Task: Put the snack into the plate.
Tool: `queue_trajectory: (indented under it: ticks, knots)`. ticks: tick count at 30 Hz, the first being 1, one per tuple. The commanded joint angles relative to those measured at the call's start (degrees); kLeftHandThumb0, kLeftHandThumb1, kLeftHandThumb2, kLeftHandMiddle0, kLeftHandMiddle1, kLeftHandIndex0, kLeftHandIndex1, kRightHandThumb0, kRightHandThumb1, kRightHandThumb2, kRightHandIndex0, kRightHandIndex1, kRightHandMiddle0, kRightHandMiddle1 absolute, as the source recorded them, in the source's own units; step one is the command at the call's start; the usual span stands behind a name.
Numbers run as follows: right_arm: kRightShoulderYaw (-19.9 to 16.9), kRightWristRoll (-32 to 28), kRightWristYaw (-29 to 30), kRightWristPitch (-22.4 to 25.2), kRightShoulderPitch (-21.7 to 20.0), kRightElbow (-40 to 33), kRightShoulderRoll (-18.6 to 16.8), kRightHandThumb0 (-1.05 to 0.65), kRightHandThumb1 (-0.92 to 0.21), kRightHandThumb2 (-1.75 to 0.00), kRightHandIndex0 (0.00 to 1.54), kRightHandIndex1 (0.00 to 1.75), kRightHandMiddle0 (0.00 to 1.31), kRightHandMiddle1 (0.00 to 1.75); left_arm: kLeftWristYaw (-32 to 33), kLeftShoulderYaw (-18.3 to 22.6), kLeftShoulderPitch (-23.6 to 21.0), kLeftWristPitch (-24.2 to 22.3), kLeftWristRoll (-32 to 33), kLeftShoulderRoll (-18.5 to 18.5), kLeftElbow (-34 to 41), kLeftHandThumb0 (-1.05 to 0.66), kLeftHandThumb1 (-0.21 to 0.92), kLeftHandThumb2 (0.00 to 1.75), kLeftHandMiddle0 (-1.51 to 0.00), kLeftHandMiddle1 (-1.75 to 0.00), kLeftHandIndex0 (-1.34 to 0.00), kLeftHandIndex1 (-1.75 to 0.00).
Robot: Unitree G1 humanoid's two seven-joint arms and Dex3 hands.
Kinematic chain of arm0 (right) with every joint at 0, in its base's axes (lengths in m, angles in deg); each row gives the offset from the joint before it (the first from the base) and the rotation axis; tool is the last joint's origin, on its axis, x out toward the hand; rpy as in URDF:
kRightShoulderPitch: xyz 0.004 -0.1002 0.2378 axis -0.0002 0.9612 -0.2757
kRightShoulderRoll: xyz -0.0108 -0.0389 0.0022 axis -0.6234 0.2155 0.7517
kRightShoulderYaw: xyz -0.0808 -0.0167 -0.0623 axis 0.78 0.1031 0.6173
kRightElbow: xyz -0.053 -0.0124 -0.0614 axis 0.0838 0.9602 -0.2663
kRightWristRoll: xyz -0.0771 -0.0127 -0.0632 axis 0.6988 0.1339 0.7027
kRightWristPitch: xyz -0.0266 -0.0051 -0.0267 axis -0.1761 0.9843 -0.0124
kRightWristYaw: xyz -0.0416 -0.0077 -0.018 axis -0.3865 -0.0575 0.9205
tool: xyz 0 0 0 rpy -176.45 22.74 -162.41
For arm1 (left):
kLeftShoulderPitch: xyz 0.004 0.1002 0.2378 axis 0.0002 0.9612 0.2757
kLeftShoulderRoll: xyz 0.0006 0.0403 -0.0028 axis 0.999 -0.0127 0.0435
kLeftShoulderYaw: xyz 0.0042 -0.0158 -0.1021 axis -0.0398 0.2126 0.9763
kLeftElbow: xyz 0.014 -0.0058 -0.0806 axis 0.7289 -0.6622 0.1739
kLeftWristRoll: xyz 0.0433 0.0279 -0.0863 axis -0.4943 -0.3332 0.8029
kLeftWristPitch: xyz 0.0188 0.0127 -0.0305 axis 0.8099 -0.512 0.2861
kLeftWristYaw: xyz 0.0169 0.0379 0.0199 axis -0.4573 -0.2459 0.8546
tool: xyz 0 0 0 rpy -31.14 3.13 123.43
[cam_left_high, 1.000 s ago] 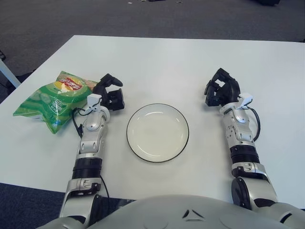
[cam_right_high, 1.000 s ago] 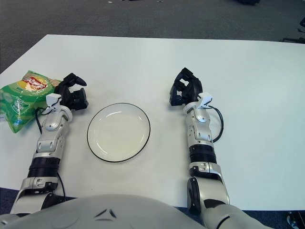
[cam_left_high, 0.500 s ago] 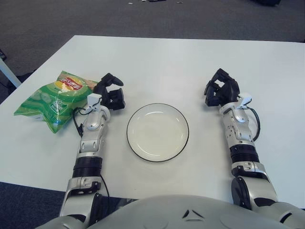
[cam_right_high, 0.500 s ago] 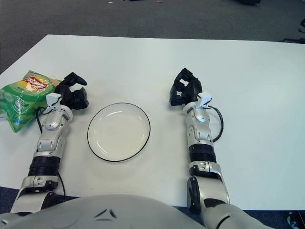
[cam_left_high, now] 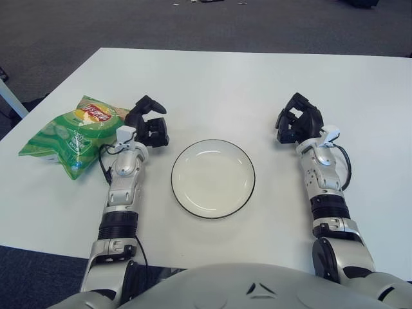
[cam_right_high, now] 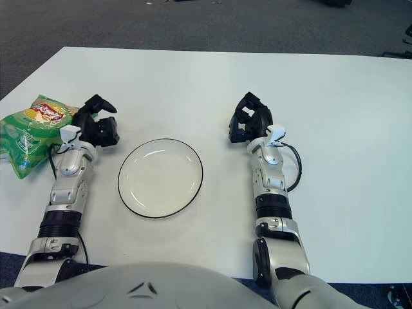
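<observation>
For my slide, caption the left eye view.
Left hand beside green snack bag, empty plate centered, right hand idle.

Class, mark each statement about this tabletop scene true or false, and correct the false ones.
1. The plate holds nothing. True.
2. The snack bag lies to the robot's right of the plate. False: it lies to the left of the plate, beside the left robot hand.
3. The left robot hand grips the snack bag. False: its fingers are spread beside the bag and hold nothing.
4. The right robot hand shows to the right of the plate, holding nothing. True.
5. The snack bag is green. True.
</observation>
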Motion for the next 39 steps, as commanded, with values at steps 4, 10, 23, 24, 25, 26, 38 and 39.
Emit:
queue_trajectory:
  ticks: [4, 10, 23, 24, 25, 26, 38, 39]
  knots:
    - [0.2, -0.06, 0.25, 0.39, 5.78, 3.27, -2.55, -0.01, 0.07, -1.75, 0.91, 1.71, 0.69, 1.75, 9.58, -5.56, 4.07, 3.39, -18.68, 1.5, 4.71, -0.49, 0.29, 1.35, -1.27, -1.75, -0.63, -1.75]
    - [0.31, 0.23, 0.6, 0.31, 5.67, 3.45, -2.58, -0.01, 0.07, -1.75, 0.9, 1.72, 0.68, 1.75, 11.13, -7.13, 4.95, 4.32, -24.66, 4.51, 6.63, -0.49, 0.3, 1.34, -1.26, -1.75, -0.63, -1.75]
    - [0.25, 0.09, 0.41, -0.05, 5.34, 4.03, -2.82, -0.01, 0.07, -1.75, 0.91, 1.71, 0.69, 1.75, 18.0, -8.77, 4.46, 7.14, -38.36, 10.53, 9.78, -0.48, 0.33, 1.31, -1.28, -1.75, -0.61, -1.75]
    - [0.25, 0.09, 0.4, -0.06, 5.34, 4.03, -2.82, -0.01, 0.07, -1.75, 0.91, 1.71, 0.69, 1.75, 18.61, -8.83, 4.36, 7.02, -39.37, 10.84, 9.93, -0.48, 0.33, 1.31, -1.28, -1.75, -0.61, -1.75]
    - [0.25, 0.09, 0.39, -0.06, 5.34, 4.04, -2.82, -0.01, 0.07, -1.75, 0.91, 1.71, 0.69, 1.75, 19.07, -8.91, 4.3, 6.93, -40.02, 11.04, 10.0, -0.48, 0.33, 1.3, -1.27, -1.75, -0.6, -1.75]
    - [0.26, 0.07, 0.33, -0.03, 5.34, 4.03, -2.81, -0.01, 0.07, -1.75, 0.91, 1.71, 0.69, 1.75, 20.0, -8.96, 4.16, 6.09, -42.11, 11.57, 10.47, -0.48, 0.33, 1.3, -1.27, -1.75, -0.6, -1.75]
    - [0.25, -0.04, 0.04, -0.06, 5.11, 4.44, -2.75, -0.01, 0.07, -1.75, 0.9, 1.72, 0.68, 1.75, 20.89, -9.82, 3.64, -2.26, -54.36, 15.81, 15.32, -0.47, 0.36, 1.26, -1.2, -1.75, -0.58, -1.75]
    - [0.24, -0.05, 0.02, -0.07, 5.09, 4.47, -2.75, -0.01, 0.07, -1.75, 0.9, 1.72, 0.68, 1.75, 20.8, -9.94, 3.62, -2.49, -54.55, 15.99, 15.46, -0.47, 0.36, 1.26, -1.2, -1.75, -0.58, -1.75]
